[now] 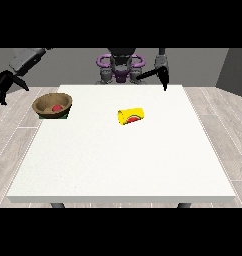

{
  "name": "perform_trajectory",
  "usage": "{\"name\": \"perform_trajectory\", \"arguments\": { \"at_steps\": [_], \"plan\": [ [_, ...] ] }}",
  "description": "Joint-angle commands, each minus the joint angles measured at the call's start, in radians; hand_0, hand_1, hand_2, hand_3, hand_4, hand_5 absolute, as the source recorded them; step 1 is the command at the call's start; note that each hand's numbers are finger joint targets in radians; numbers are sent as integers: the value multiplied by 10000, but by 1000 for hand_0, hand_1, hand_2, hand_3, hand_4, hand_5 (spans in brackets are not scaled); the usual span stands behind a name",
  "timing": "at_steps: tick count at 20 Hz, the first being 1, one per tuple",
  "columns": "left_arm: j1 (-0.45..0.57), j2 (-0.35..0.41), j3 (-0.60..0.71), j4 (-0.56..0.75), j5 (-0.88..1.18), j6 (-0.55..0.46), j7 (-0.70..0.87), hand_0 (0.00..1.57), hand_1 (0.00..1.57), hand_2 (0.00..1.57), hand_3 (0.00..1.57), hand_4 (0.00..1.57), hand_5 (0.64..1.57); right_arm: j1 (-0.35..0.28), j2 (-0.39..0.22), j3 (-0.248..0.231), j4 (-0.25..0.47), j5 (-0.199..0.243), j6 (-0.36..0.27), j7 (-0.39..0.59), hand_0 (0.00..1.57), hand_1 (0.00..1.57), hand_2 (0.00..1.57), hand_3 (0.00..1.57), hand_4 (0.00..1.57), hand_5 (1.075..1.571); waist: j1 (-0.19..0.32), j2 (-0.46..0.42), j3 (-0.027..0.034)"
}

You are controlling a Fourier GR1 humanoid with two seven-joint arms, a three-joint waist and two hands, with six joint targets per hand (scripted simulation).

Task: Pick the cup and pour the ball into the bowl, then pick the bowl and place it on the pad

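A yellow cup [131, 116] lies on its side near the middle of the white table [123, 165], its mouth turned towards the view's left. A brown bowl [52, 105] stands at the table's left edge on a dark green pad [65, 115] that shows only at its rim. A red ball [57, 108] rests inside the bowl. The hand at the view's left [5, 85] hangs off the table, up and left of the bowl, fingers spread and holding nothing. The hand at the view's right [162, 76] hovers over the table's far edge, fingers pointing down, empty.
The robot's torso [120, 67] stands behind the far edge of the table. Wooden floor surrounds the table on all sides.
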Motion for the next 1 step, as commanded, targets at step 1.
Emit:
{"name": "perform_trajectory", "arguments": {
  "at_steps": [1],
  "plan": [
    [449,-194,144,820,163,55,-21,0,0,0,0,0,1569,-122,-810,-120,-92,-290,1285,944,0,0,189,288,0,1503,-316,-1261,-24]
  ]
}}
